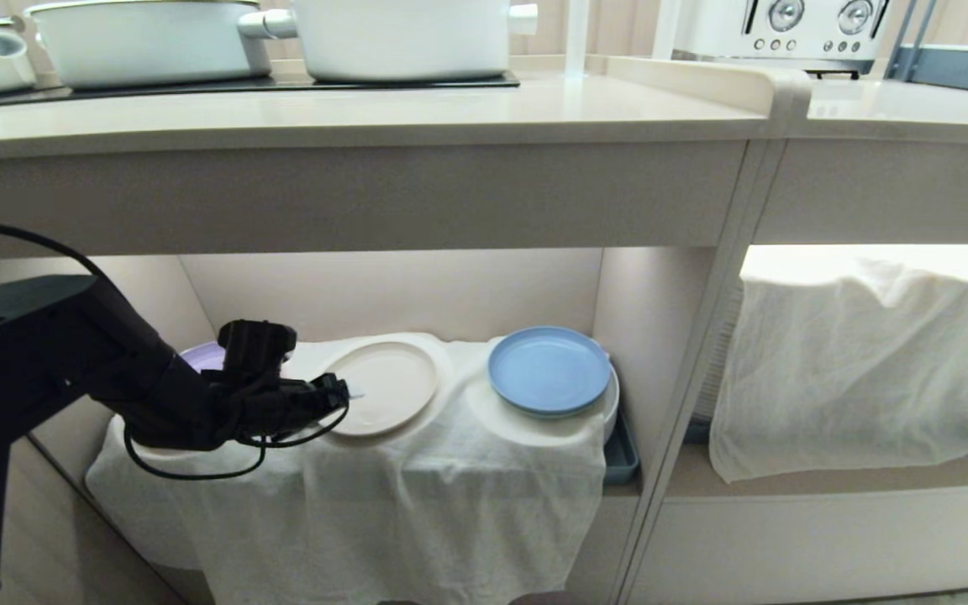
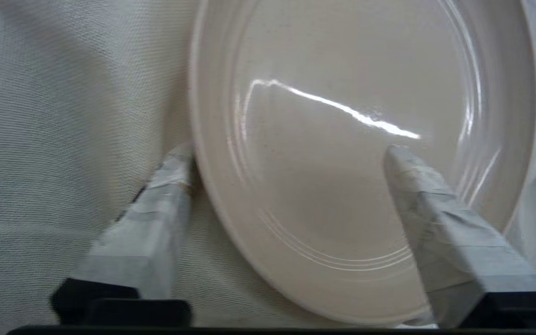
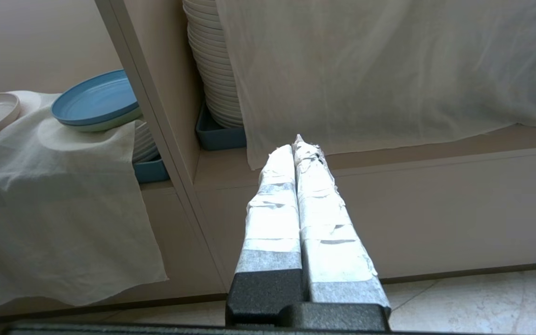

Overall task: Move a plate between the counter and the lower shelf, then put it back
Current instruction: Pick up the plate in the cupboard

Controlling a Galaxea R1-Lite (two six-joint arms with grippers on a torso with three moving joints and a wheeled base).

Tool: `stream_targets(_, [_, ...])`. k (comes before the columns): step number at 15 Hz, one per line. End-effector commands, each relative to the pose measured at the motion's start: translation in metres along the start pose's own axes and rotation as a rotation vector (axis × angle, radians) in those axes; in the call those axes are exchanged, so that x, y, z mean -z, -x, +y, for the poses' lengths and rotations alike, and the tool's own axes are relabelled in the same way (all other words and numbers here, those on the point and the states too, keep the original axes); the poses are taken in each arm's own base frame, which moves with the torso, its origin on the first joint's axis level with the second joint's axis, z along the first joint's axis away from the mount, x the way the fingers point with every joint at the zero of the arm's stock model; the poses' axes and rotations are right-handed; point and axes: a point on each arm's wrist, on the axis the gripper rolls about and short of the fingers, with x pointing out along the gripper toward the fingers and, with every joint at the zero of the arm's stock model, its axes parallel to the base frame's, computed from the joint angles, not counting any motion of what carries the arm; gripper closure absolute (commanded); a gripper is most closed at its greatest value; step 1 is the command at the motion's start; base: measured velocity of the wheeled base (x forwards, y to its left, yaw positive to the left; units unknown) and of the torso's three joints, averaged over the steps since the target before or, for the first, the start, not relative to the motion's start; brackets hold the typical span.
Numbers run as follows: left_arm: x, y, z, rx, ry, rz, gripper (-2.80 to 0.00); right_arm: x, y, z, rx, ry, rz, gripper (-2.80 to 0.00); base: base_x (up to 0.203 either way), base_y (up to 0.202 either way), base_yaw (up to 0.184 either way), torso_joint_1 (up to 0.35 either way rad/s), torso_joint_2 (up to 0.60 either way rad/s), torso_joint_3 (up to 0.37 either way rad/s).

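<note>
The left gripper (image 2: 286, 153) straddles the near edge of the plate (image 1: 385, 386) on the clothed lower shelf (image 1: 450, 294), fingers spread, one outside the rim, one over the dish, not clamped. The right gripper (image 3: 299, 148), clenched empty, hangs apart.

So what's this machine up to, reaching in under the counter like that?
The robot's left end effector is in the lower shelf, straddling the rim of a round glossy cream-beige plate that lies on a wrinkled white cloth. One taped finger sits over the plate, the other on the cloth outside the rim, not yet clamped. A round blue plate lies beside it. The right end effector hangs idle, shut, by the neighbouring cubby.
</note>
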Motion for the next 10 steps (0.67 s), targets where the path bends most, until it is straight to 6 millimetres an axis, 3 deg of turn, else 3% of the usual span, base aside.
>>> stream_targets(1, [-0.0005, -0.0011, -0.0012, 0.009, -0.001, -0.006, 0.00, -0.0001, -0.0001, 0.0000, 0.000, -0.001, 0.000, 0.00, 0.000, 0.000, 0.000, 0.000, 0.00, 0.000])
stream_targets(10, [-0.0034, -0.0014, -0.0007, 0.010, 0.001, -0.019, 0.00, 0.0000, -0.0001, 0.0000, 0.001, -0.001, 0.002, 0.00, 0.000, 0.000, 0.000, 0.000, 0.00, 0.000])
